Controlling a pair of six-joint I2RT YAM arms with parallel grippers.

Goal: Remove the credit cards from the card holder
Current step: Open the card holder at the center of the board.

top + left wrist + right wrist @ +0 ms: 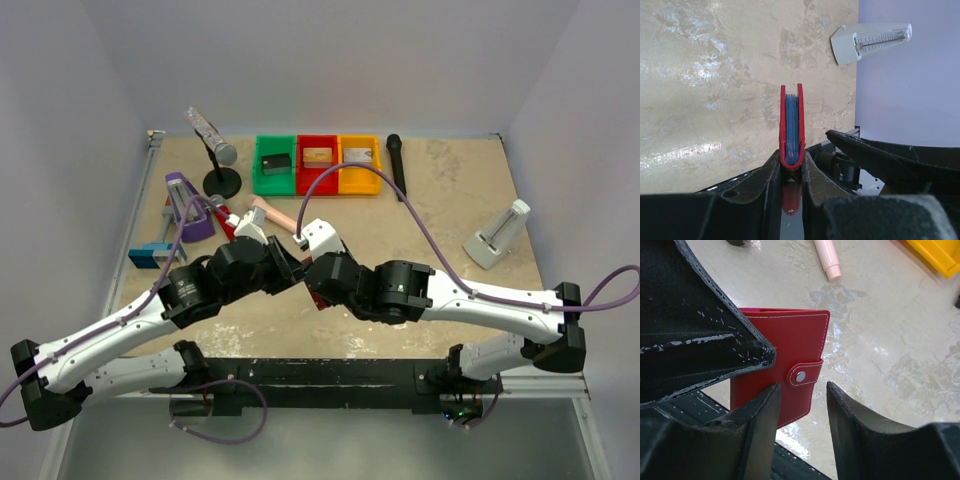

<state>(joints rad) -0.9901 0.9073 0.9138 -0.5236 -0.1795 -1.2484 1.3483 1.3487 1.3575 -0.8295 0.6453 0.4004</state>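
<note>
Beige, marbled table (450,200) with pale walls on three sides was the setting, and we had both arms bent in over its middle. Our left gripper (791,159) was clamped on the card holder (791,120), pinching its spine end so that the dark red case stood edge-on and raised off the table. Between the two covers we could see only pale blue-grey pocket leaves. Individual credit cards could not be told apart in there, and none lay on the table in any view.

Our right gripper (803,386) hung with its jaws apart at the holder's free edge, one finger on each side of the little red tab (805,374). Whether either finger touched the case, we could not tell. The tab's silver snap (800,376) was pressed shut.

We judged the task barely begun: the holder was lifted and steadied, but the unsnapping, the opening and every card withdrawal were left to do.
</note>
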